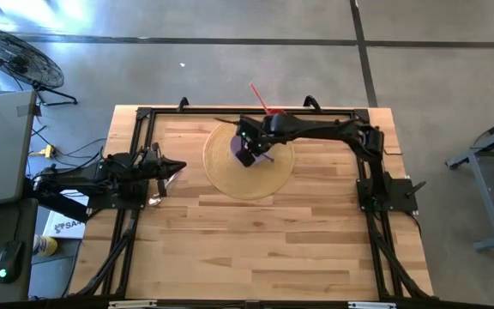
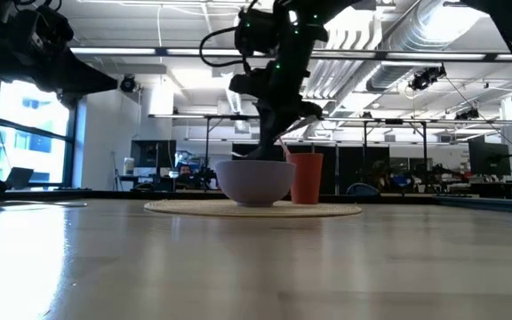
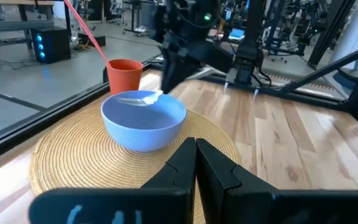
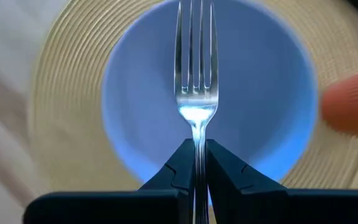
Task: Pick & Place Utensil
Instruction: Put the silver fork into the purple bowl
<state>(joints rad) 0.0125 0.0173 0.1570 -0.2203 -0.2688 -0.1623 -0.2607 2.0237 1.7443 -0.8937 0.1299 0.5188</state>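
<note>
We logged the right hand point(image 4: 196, 163) clenched on the fork point(image 4: 195, 81) above the bowl point(image 4: 260, 124); left hand point(image 3: 196, 163) clenched empty near the table's point(image 1: 256, 249) left edge

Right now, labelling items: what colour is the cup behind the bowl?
Orange-red cup, clearest in the left wrist view.

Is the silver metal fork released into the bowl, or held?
Held: the right gripper's fingers are shut on the silver metal fork, tines over the blue bowl. Touching bowl: cannot tell.

A silver fork point(image 3: 140, 98) lies across the blue bowl point(image 3: 144, 121) on a woven mat point(image 3: 73, 158), beside an orange cup point(image 3: 124, 76).
</note>
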